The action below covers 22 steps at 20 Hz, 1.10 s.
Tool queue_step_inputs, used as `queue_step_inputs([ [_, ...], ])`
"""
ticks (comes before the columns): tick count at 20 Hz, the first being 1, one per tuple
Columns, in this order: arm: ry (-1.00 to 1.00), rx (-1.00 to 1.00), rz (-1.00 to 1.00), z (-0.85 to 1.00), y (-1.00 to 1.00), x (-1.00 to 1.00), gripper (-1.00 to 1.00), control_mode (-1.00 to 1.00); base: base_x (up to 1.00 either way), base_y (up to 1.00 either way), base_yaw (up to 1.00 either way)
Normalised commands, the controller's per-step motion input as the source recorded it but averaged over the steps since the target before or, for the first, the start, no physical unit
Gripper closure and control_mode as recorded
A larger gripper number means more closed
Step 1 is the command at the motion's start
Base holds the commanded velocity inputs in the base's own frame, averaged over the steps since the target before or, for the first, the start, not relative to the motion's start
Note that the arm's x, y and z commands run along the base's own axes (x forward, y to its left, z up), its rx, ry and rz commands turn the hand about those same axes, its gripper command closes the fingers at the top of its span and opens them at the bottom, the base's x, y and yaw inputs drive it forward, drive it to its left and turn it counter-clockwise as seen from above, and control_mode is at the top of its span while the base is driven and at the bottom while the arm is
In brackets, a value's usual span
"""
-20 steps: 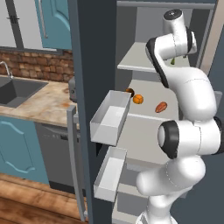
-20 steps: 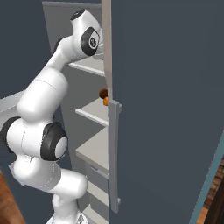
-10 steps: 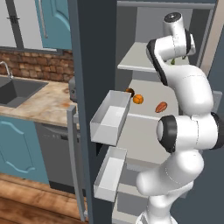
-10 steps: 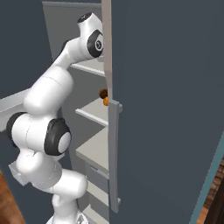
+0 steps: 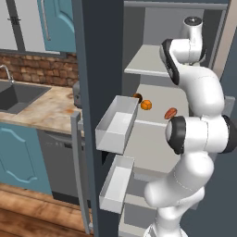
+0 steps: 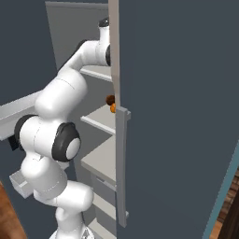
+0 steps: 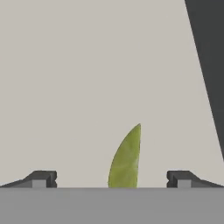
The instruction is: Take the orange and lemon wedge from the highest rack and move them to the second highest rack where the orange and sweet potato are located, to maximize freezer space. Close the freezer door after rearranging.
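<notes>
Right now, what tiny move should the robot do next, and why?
Probably ease the pincer a bit further toward the lemon wedge, then close. In the hand view its two fingertips stand wide apart with the wedge between them, lying on the highest rack, not gripped yet.

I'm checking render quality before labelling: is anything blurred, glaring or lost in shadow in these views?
Hand view: flat even light, no glare; the lemon wedge reads sharp between the open fingertips. Left base view: soft but legible; the orange and sweet potato are clear. Right base view: the freezer door is a dark, featureless mass.
</notes>
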Motion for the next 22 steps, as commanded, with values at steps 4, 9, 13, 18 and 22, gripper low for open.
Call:
queue_step_inputs([
  [4, 0.00, 0.13, 0.13, -0.16, -0.18, 0.21, -1.00, -1.00, 0.00, 0.00, 0.00],
  [9, 0.00, 0.02, 0.05, -0.22, -0.11, 0.02, -1.00, -1.00, 0.00, 0.00, 0.00],
  [13, 0.00, 0.00, 0.00, -0.31, 0.00, 0.00, -1.00, -1.00, 0.00, 0.00, 0.00],
  [18, 0.00, 0.00, 0.00, -0.35, 0.00, 0.00, 1.00, -1.00, 0.00, 0.00, 0.00],
  [22, 0.00, 0.00, 0.00, -0.35, 0.00, 0.00, 1.00, -1.00, 0.00, 0.00, 0.00],
])
